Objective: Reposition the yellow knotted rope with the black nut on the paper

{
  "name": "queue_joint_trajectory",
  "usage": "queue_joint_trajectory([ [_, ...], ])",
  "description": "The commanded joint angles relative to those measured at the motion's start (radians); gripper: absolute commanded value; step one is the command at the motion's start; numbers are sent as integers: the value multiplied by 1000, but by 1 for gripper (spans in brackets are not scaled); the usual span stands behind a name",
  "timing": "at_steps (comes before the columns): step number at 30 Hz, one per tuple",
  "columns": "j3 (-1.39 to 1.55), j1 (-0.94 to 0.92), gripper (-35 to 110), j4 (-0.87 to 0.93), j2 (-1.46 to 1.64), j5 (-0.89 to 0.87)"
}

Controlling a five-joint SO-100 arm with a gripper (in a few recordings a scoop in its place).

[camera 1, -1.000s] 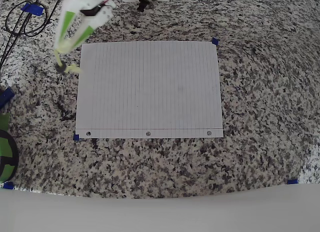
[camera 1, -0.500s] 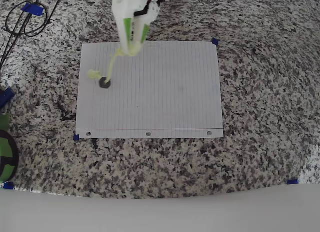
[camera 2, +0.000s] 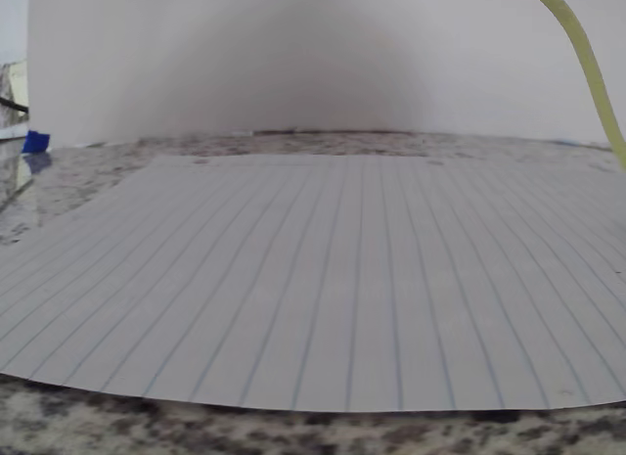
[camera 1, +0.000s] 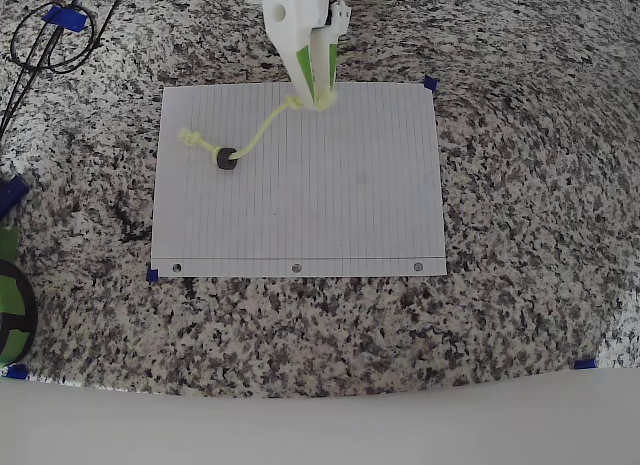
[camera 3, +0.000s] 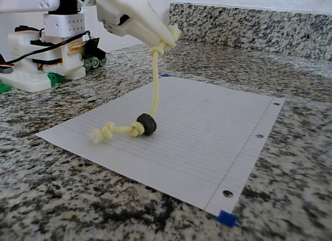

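Jaws are pinching the knotted rope (camera 3: 154,90) end; gripper (camera 3: 167,40) is dangling it, ring-shaped nut (camera 3: 147,124) resting on lined paper (camera 3: 207,127).

Support surface: speckled granite countertop (camera 1: 520,185), grey, black and white.
Sheet: the paper (camera 1: 340,205), white and lined, lies flat on the countertop; punched holes run along its near edge in the overhead view.
Corner markers: blue tape pieces (camera 1: 431,83) at the paper's corners.
Cable: black looped cable (camera 1: 45,40) rests on the countertop, top left in the overhead view.
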State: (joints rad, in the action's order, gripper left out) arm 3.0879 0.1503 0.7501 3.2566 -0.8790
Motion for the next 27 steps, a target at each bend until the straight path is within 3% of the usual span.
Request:
queue_joint_trajectory([
  [1,-6,40,0,11,-8,8],
  [18,21,186,0,28,-31,357],
  [24,32,172,1,31,-23,376],
  [27,32,169,24,35,-17,383],
])
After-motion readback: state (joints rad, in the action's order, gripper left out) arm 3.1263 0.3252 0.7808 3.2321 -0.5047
